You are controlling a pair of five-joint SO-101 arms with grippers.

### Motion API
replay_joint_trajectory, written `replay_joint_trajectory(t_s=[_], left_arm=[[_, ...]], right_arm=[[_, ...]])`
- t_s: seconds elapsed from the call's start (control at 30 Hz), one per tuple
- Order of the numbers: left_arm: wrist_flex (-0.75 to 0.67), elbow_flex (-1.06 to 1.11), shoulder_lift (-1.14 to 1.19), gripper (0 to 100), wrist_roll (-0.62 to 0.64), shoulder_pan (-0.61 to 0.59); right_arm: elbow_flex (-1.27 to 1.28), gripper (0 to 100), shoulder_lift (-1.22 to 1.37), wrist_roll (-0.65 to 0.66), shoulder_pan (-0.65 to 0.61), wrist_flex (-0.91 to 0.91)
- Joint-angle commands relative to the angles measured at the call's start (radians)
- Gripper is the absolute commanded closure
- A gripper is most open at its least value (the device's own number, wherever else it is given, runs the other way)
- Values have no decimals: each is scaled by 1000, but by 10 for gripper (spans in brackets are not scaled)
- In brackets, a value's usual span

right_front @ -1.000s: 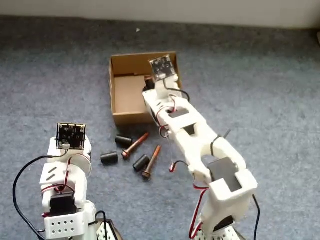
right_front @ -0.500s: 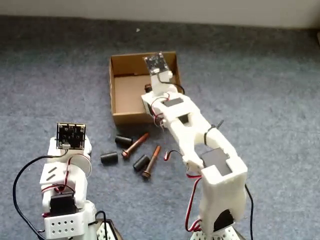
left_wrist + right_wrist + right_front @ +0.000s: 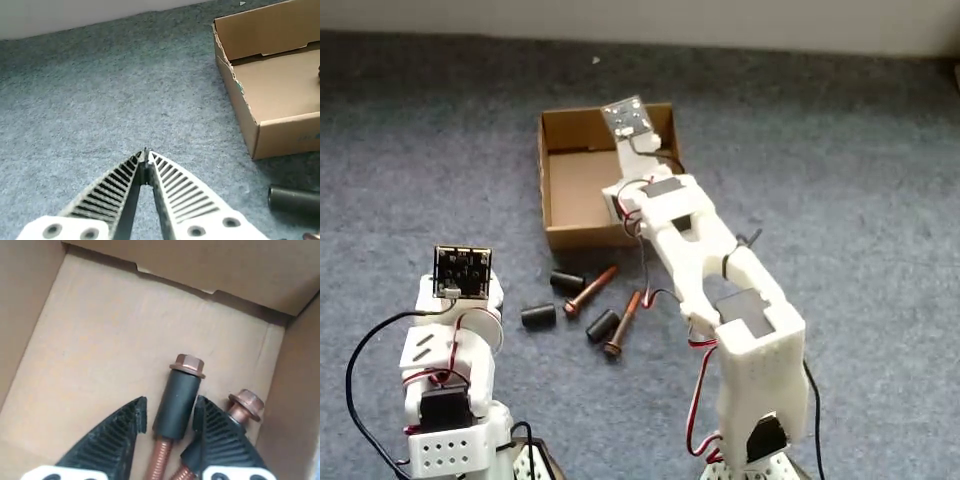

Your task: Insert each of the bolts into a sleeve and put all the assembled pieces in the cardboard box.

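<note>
Inside the cardboard box [image 3: 100, 335], my right gripper [image 3: 170, 409] is open. An assembled bolt in a black sleeve [image 3: 176, 401] lies between its fingers on the box floor. A second copper bolt [image 3: 244, 407] lies beside one finger. From above, the right arm [image 3: 690, 240] stretches into the box [image 3: 555, 190]. On the carpet in front of the box lie three loose black sleeves [image 3: 567, 282] [image 3: 538, 316] [image 3: 603, 326] and two copper bolts [image 3: 592, 290] [image 3: 623, 324]. My left gripper [image 3: 146, 153] is shut and empty over bare carpet. It is short of the box [image 3: 245, 107] and a sleeve [image 3: 295, 200].
Grey carpet covers the whole work surface. A pale wall runs along the far edge [image 3: 640, 20]. The left arm [image 3: 455, 340] sits folded at the near left. Red and black cables hang off both arms.
The right arm has lowered its gripper farther into the box. The left arm and the loose parts have not moved.
</note>
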Motion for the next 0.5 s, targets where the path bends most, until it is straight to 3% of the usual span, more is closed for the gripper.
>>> replay_joint_trajectory(t_s=[0.0, 0.13, 0.27, 0.47], left_arm=[[3, 18, -10, 993, -9, 16], [3, 18, -10, 993, -9, 16], [3, 18, -10, 993, -9, 16], [3, 18, -10, 993, -9, 16]], right_arm=[[-108, 853, -36, -11, 4, 88], [-252, 853, -110, -17, -8, 315], [-364, 853, -196, -127, -18, 526], [-410, 853, -271, -137, -51, 736]])
